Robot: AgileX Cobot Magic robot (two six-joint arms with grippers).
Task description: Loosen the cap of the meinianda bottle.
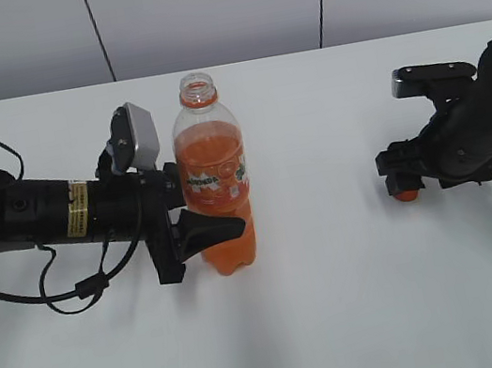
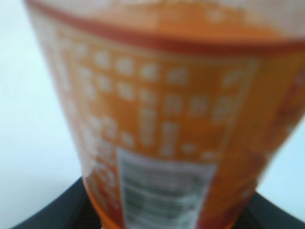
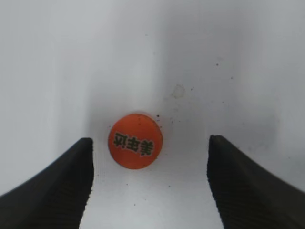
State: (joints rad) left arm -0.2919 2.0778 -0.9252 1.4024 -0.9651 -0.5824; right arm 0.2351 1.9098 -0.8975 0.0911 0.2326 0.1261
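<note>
Right claw point(image 3: 150, 183) is spread wide, cap point(image 3: 135, 140) lying loose on the bench point(image 3: 228, 57) around its 11 o'clock. Left claw point(image 1: 200, 235) clenched on the bottle point(image 1: 216, 180), neck bare. Cap's off, so basically done.

Both arms are black. The left arm point(image 1: 41, 212) is a thick round tube with a yellow sticker point(image 1: 78, 210) on it. Thin black cables point(image 1: 56, 294) loop around and under it. A small grey box point(image 1: 135, 137) sits on top near the left claw point(image 1: 199, 233), which has black pointed fingers. The right arm point(image 1: 487, 118) is chunky and black. The right claw point(image 3: 150, 183) has two dark fingers point(image 3: 59, 188) with fine ridges.
</note>
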